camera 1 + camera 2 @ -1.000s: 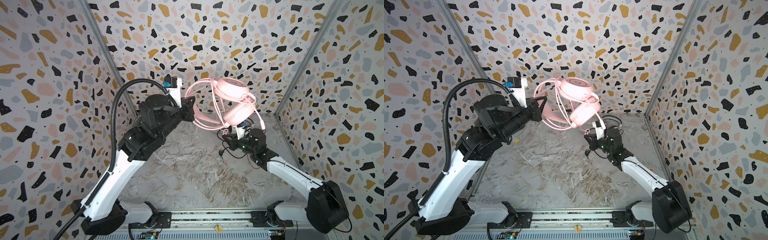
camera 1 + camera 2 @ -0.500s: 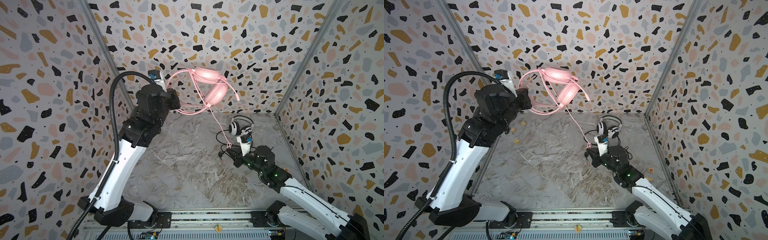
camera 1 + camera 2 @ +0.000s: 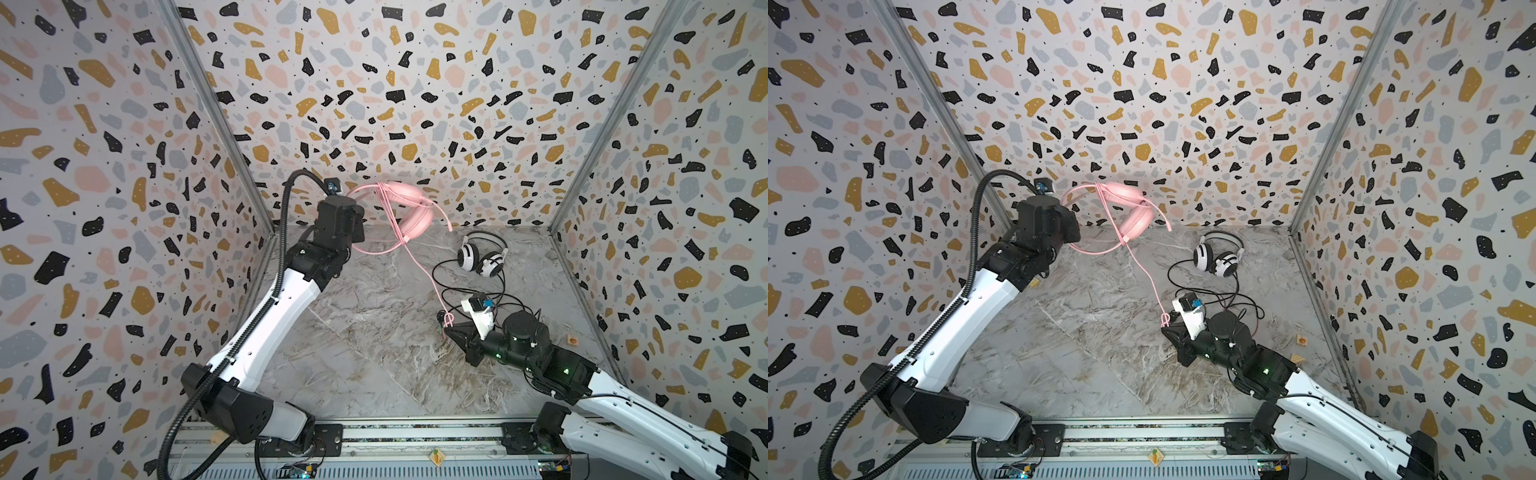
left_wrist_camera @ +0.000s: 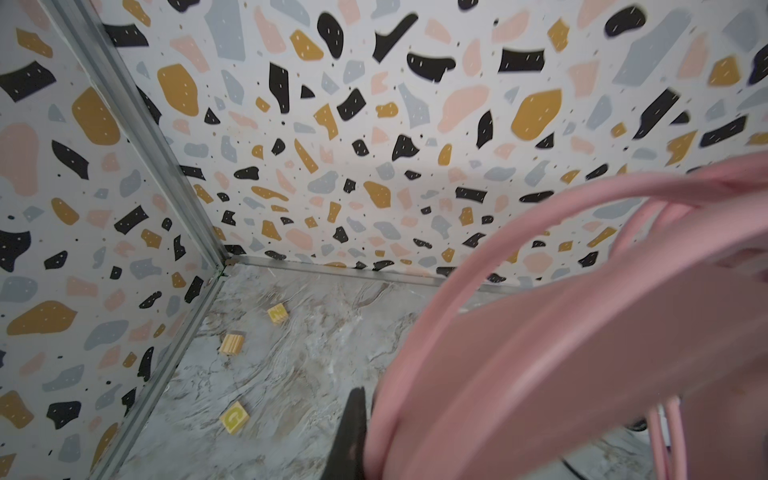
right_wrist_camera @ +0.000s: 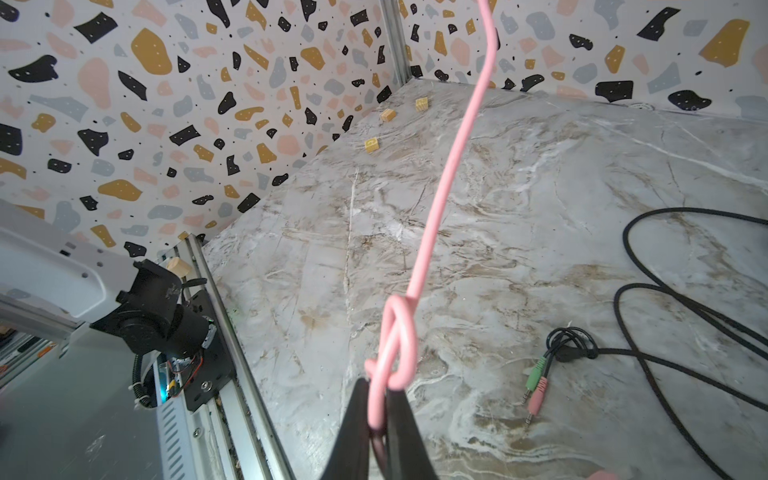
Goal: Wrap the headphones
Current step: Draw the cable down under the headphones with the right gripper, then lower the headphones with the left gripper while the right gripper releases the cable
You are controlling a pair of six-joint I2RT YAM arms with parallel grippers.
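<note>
Terrazzo-patterned walls (image 3: 415,104) are seen around a marbled tabletop (image 3: 365,353). At about 12 o'clock, near the back wall, the pink headphones (image 3: 411,208) are held off the tabletop, with their headband gripped by the closed left fingers (image 4: 354,428). From them the pink cord (image 5: 439,199) is stretched down toward 3 o'clock, where a looped knot near its end is clamped between the closed right fingers (image 5: 357,419). The white-and-black headphones (image 3: 469,254) are left lying on the tabletop at about 2 o'clock, and their black cord (image 5: 579,353) is spread in loose loops beside the right arm. Small wooden blocks (image 4: 234,417) are scattered by the 10 o'clock corner.
</note>
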